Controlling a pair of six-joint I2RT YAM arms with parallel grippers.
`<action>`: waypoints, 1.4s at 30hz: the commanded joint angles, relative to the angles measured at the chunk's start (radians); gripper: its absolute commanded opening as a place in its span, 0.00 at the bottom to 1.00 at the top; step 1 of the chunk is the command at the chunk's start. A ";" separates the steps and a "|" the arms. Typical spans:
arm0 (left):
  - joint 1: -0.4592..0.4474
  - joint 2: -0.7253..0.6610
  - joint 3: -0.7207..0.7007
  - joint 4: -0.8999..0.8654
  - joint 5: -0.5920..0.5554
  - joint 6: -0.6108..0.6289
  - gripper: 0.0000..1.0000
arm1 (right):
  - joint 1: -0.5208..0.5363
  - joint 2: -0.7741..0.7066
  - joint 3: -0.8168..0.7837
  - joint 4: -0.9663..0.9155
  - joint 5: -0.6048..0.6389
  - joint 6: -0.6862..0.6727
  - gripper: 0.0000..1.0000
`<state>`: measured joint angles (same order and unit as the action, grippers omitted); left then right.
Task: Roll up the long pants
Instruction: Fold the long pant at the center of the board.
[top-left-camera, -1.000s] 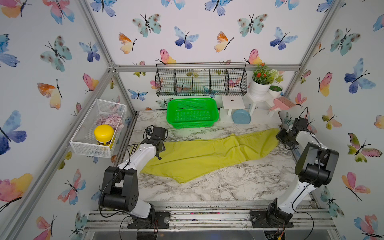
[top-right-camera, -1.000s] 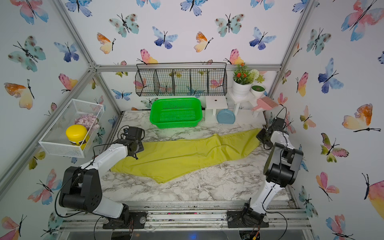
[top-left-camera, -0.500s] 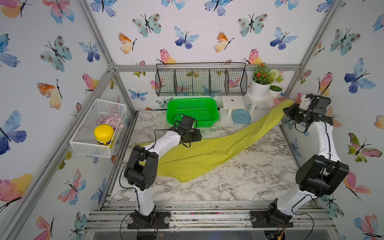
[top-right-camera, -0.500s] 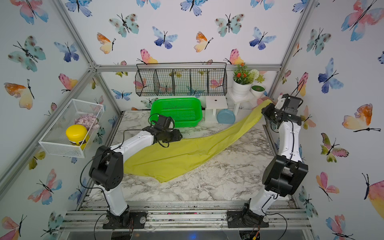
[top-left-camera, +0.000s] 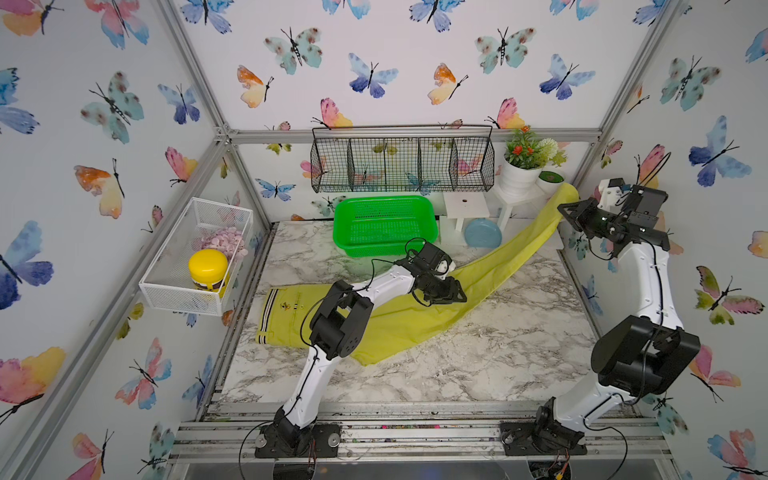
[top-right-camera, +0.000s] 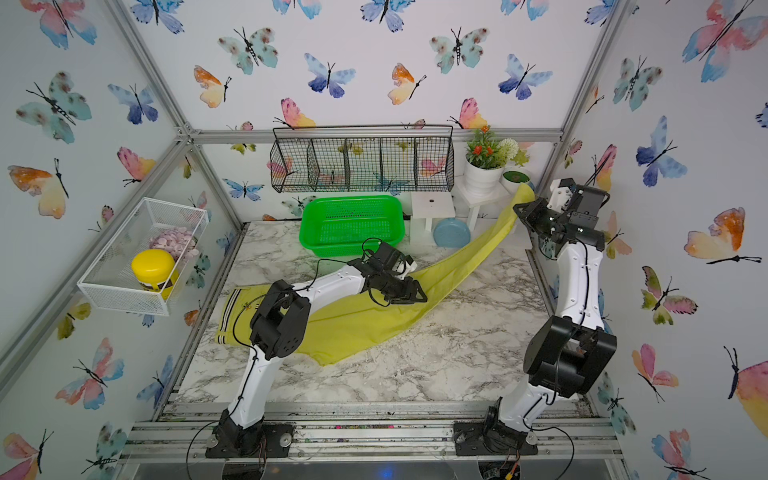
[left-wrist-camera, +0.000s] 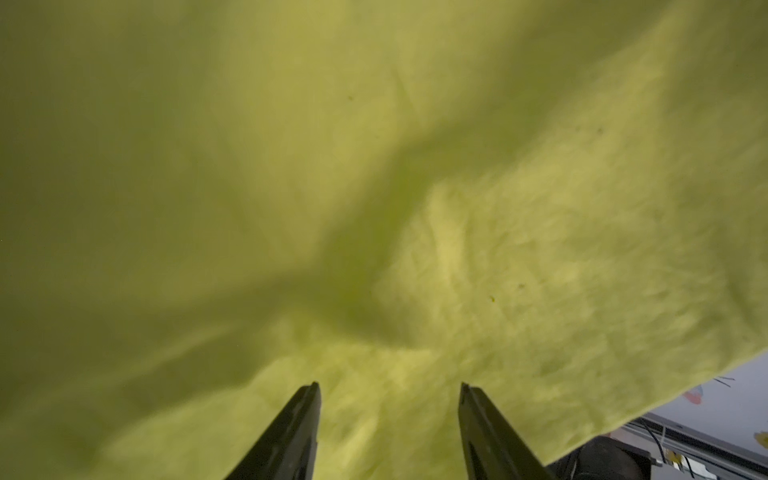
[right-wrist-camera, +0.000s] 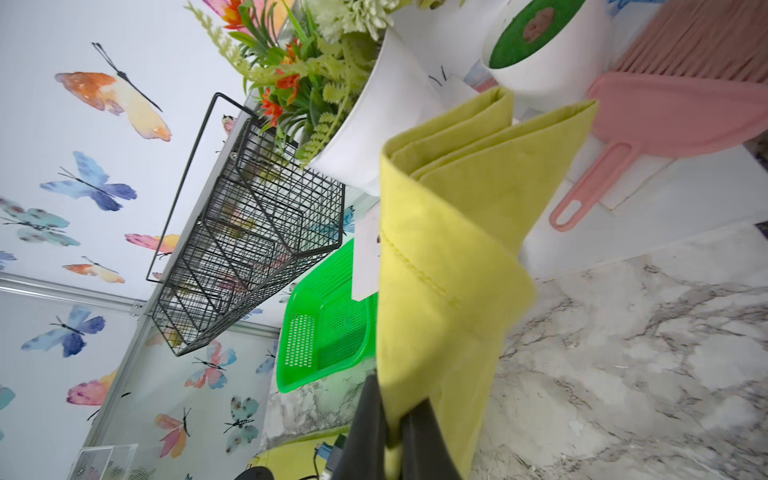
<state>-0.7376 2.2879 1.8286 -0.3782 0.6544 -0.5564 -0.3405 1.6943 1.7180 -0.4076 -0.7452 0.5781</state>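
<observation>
One pair of long pants lies spread in front of the green basket, nearer the arm bases than the basket is. Its striped waistband sits flat on the marble table off the basket's left corner, close to the table's edge on that side.

Two grippers are in view. The right gripper is raised well to the right of the basket, beside two white pots, and is pinched tight on the leg ends. From there the legs run down to the table as one taut strip past the basket's right end. In the right wrist view the hems show as folded layers sticking out beyond the closed fingers.

The left gripper hangs just in front of the basket over the mid-leg fabric, jaws parted with nothing gripped. Whether it touches the cloth I cannot tell.

Bare marble runs wide on the side of the pants away from the basket.
</observation>
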 joint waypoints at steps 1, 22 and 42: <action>-0.013 0.109 0.082 -0.060 0.106 -0.011 0.58 | 0.008 -0.049 -0.004 0.132 -0.110 0.084 0.02; -0.053 0.619 0.663 0.607 0.350 -0.542 0.60 | 0.486 -0.116 -0.166 0.718 -0.398 0.571 0.03; 0.201 -0.283 -0.411 0.113 -0.088 0.223 0.61 | 0.689 -0.099 -0.263 0.790 -0.378 0.536 0.03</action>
<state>-0.5648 2.1441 1.5391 -0.1368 0.7033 -0.5076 0.3237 1.5684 1.4456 0.2787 -1.1160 1.0966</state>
